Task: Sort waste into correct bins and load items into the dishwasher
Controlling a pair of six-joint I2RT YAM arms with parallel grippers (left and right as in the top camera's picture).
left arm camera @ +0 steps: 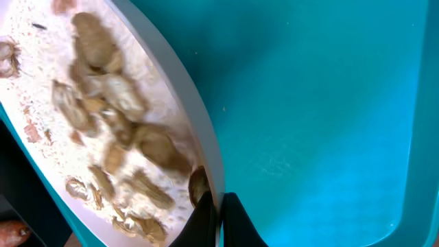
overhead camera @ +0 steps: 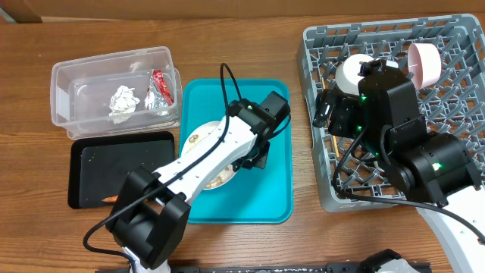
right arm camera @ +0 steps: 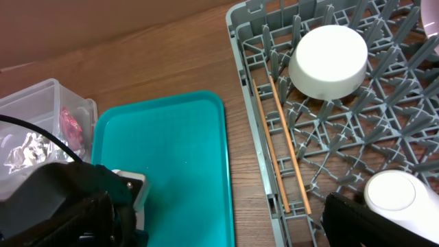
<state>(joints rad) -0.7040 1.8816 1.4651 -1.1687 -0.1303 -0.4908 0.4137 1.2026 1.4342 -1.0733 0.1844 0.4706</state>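
Note:
The white plate (left arm camera: 41,62) carries beige food scraps (left arm camera: 123,137) and stands tilted over the teal tray (left arm camera: 329,103). My left gripper (left arm camera: 218,223) is shut on the plate's rim; from above it shows at the plate's right edge (overhead camera: 246,161). My right gripper (overhead camera: 330,114) hovers open and empty over the left edge of the grey dishwasher rack (overhead camera: 455,38). In the rack are a white bowl (right arm camera: 328,60) upside down, the chopsticks (right arm camera: 282,151), a small white cup (right arm camera: 392,199) and a pink bowl (overhead camera: 424,62).
The clear tub (overhead camera: 76,76) at the far left holds a crumpled wrapper (overhead camera: 123,100) and a red packet (overhead camera: 160,85). The black tray (overhead camera: 114,167) lies in front of it, with an orange piece (overhead camera: 108,199) at its near edge.

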